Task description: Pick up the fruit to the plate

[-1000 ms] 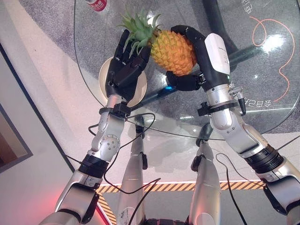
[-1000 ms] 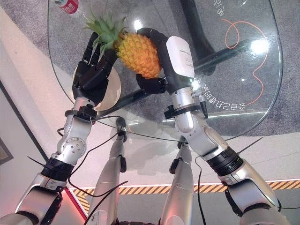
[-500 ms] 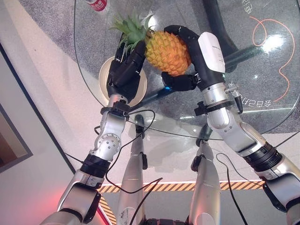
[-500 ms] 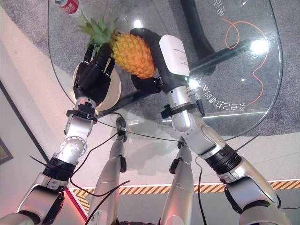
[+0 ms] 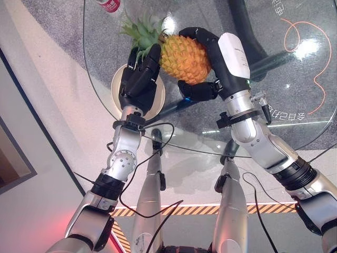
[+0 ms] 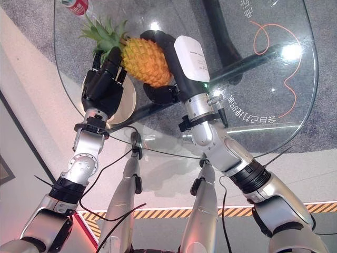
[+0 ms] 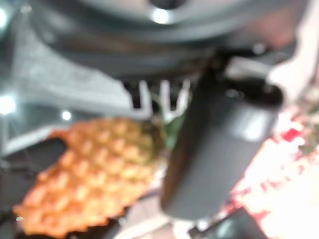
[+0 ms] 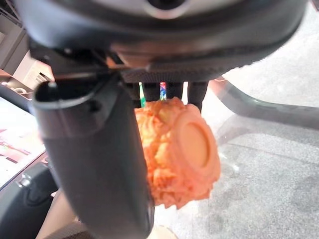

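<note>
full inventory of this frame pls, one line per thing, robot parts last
pineapple: 1, orange body with green crown, held above the glass table between the two hands, crown toward the robot's left
plate: 1, cream, on the table's left part, partly under the left hand
bottle: 1, clear with a red and white label, far left edge of the table, cut off by the view's top
glass table: 1, clear round top, dark base visible through it
line: 1, orange, looping, printed on the glass table top at the right
striped tape: 1 strip, yellow and black, on the floor near the robot
left hand: dark, fingers against the pineapple's crown end
right hand: dark, curled round the pineapple's body
</note>
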Robot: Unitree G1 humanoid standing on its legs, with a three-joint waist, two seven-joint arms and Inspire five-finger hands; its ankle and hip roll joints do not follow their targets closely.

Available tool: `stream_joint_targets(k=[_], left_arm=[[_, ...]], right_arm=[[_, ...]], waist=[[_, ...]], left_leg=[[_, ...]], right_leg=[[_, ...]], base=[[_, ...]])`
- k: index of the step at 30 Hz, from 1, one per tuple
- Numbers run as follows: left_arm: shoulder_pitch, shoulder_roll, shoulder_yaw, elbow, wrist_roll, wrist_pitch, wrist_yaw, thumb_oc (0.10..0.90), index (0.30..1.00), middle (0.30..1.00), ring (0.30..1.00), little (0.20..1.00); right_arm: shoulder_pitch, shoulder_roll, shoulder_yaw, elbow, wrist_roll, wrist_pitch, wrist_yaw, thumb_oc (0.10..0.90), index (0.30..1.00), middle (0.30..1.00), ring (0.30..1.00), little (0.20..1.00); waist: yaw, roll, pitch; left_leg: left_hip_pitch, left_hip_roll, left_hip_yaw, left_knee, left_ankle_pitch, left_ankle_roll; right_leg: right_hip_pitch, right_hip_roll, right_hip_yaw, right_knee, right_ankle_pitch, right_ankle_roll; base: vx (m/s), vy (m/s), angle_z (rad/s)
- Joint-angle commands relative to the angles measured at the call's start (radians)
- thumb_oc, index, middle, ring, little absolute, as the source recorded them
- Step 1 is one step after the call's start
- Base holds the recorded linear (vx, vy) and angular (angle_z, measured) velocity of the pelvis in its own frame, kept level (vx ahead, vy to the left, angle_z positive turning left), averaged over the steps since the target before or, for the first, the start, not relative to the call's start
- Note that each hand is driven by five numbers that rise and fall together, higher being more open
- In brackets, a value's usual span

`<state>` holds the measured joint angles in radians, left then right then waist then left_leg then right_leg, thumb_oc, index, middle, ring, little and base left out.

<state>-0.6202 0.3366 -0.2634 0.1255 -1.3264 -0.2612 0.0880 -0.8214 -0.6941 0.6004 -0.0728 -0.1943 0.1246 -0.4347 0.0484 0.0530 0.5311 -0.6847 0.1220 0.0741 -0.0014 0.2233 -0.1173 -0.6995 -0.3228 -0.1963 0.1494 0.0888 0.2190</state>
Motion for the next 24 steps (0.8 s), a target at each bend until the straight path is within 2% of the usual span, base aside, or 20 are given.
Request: stream_joint_targets(k=[1, 2, 3, 4, 8, 24], left_arm=[[-0.1, 0.004, -0.026, -0.19, 0.023, -0.082, -0.094, 0.8, 0.9, 0.9, 0.9, 0.9], [-0.104, 0.005, -0.023, -0.192, 0.025, -0.084, -0.098, 0.8, 0.9, 0.9, 0.9, 0.9], [-0.101, 0.004, -0.024, -0.194, 0.034, -0.094, -0.102, 0.369, 0.531, 0.531, 0.531, 0.469], [-0.106, 0.006, -0.023, -0.195, 0.045, -0.097, -0.098, 0.103, 0.302, 0.302, 0.302, 0.203], [-0.106, 0.008, -0.028, -0.198, 0.09, -0.109, -0.108, 0.1, 0.3, 0.3, 0.3, 0.2], [-0.127, 0.025, -0.034, -0.179, 0.066, -0.103, -0.137, 0.1, 0.3, 0.3, 0.3, 0.2]], right_arm=[[-0.168, -0.019, 0.045, -0.241, -0.024, -0.089, 0.0, 0.1, 0.3, 0.3, 0.3, 0.2], [-0.172, -0.021, 0.044, -0.242, -0.024, -0.088, 0.001, 0.1, 0.3, 0.3, 0.3, 0.2], [-0.172, -0.021, 0.047, -0.243, -0.021, -0.086, 0.0, 0.1, 0.3, 0.3, 0.3, 0.2], [-0.178, -0.024, 0.047, -0.242, -0.02, -0.086, -0.001, 0.1, 0.3, 0.3, 0.3, 0.2], [-0.177, -0.02, 0.049, -0.242, -0.028, -0.085, -0.001, 0.1, 0.3, 0.3, 0.3, 0.2], [-0.209, -0.039, 0.072, -0.247, -0.073, -0.074, 0.01, 0.1, 0.3, 0.3, 0.3, 0.2]], waist=[[-0.002, -0.009, -0.011], [-0.002, -0.01, -0.011], [0.0, -0.01, -0.011], [-0.001, -0.011, -0.011], [-0.001, -0.012, -0.011], [-0.002, -0.015, -0.011]], left_leg=[[0.05, 0.016, 0.0, 0.016, -0.052, -0.022], [0.04, 0.013, -0.001, 0.016, -0.046, -0.021], [0.05, 0.014, -0.001, 0.015, -0.052, -0.022], [0.04, 0.012, -0.003, 0.017, -0.046, -0.021], [0.04, 0.012, -0.004, 0.016, -0.047, -0.021], [0.042, 0.015, -0.003, 0.014, -0.047, -0.022]], right_leg=[[0.038, -0.014, -0.049, -0.046, 0.095, 0.025], [0.031, -0.015, -0.048, -0.049, 0.102, 0.024], [0.04, -0.014, -0.049, -0.047, 0.095, 0.024], [0.032, -0.015, -0.05, -0.049, 0.102, 0.023], [0.033, -0.015, -0.049, -0.05, 0.102, 0.023], [0.034, -0.013, -0.048, -0.052, 0.104, 0.025]], base=[[0.0, 0.0, 0.0], [0.0, 0.0, 0.0], [0.0, 0.0, 0.0], [0.0, 0.0, 0.0], [0.0, 0.0, 0.0], [0.0, 0.0, 0.0]])
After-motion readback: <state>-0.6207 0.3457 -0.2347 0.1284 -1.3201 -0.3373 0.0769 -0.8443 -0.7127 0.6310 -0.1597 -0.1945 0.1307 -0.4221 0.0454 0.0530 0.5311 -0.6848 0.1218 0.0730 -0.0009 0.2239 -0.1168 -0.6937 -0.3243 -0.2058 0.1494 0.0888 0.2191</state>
